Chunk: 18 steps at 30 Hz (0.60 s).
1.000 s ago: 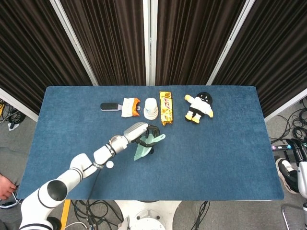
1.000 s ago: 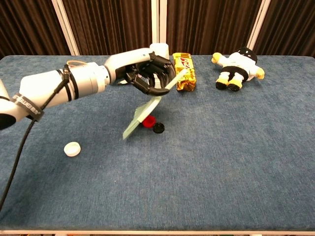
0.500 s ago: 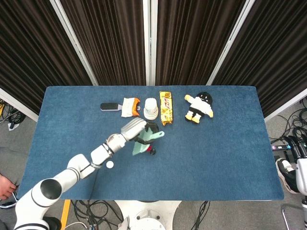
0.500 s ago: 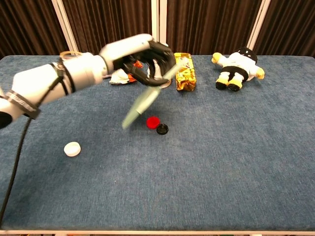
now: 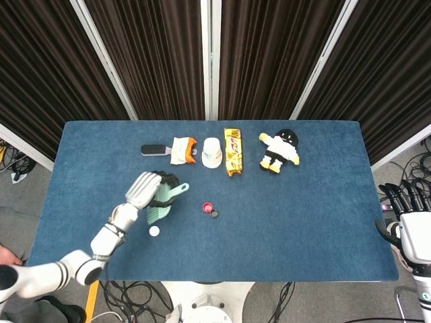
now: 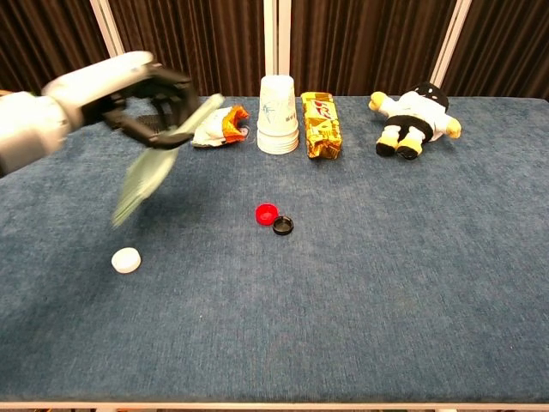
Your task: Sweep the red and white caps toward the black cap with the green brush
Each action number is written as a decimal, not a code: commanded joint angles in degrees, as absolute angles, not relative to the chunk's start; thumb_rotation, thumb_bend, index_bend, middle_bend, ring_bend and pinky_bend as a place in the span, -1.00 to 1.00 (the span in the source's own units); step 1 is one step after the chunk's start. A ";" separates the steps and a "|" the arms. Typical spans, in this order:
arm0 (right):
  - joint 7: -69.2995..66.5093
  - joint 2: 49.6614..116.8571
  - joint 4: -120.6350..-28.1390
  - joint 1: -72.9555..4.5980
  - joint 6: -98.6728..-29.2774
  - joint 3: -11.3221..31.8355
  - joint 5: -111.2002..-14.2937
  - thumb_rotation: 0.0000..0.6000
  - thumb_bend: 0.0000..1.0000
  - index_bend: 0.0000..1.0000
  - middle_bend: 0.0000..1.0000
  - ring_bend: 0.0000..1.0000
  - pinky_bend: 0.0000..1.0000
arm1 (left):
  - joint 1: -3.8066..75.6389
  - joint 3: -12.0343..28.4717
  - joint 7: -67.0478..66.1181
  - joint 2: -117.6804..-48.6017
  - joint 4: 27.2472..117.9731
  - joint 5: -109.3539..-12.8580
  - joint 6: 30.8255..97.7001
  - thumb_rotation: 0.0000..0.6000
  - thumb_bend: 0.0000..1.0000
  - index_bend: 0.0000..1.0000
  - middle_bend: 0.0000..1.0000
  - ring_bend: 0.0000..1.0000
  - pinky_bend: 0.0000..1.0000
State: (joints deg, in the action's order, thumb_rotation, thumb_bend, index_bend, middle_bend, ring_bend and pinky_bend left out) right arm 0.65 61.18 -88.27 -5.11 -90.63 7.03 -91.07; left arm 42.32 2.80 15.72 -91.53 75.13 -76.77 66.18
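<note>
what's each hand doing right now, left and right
Left hand: closed around the green brush, held above the table.
Right hand: at the table's far right edge, fingers apart, holding nothing.

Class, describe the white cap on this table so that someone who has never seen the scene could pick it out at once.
Start at the blue table and go to its front left part. The white cap lies alone there, below the green brush held by the left hand. Unlike the red cap and black cap, paired at the centre, it is white and apart.
</note>
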 commanded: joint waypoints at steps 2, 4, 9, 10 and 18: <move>0.33 61.16 -88.15 -5.06 -90.71 6.84 -91.03 1.00 -0.70 -0.63 -0.62 -0.84 -0.71 | 34.93 2.38 3.25 -88.69 84.15 -71.42 71.63 1.00 -0.19 -0.02 0.12 -0.07 -0.36; 0.17 61.23 -88.02 -4.99 -90.68 6.73 -90.84 1.00 -0.70 -0.63 -0.62 -0.84 -0.71 | 33.46 1.82 0.97 -89.87 84.74 -71.30 72.84 1.00 -0.19 -0.02 0.12 -0.06 -0.36; 0.32 61.12 -88.11 -4.94 -90.53 6.67 -90.32 1.00 -0.70 -0.63 -0.62 -0.84 -0.71 | 30.93 1.01 -2.07 -92.70 85.01 -70.72 73.62 1.00 -0.20 -0.02 0.12 -0.06 -0.36; 0.37 61.07 -88.20 -4.88 -90.65 6.66 -90.26 1.00 -0.70 -0.63 -0.62 -0.84 -0.71 | 30.33 1.10 -2.24 -93.51 85.01 -70.45 73.77 1.00 -0.20 -0.02 0.13 -0.07 -0.36; 0.82 60.96 -88.80 -4.46 -91.10 6.34 -90.08 1.00 -0.70 -0.63 -0.62 -0.84 -0.71 | 28.52 3.00 -2.34 -99.99 82.31 -70.83 74.38 1.00 -0.18 -0.02 0.13 -0.06 -0.36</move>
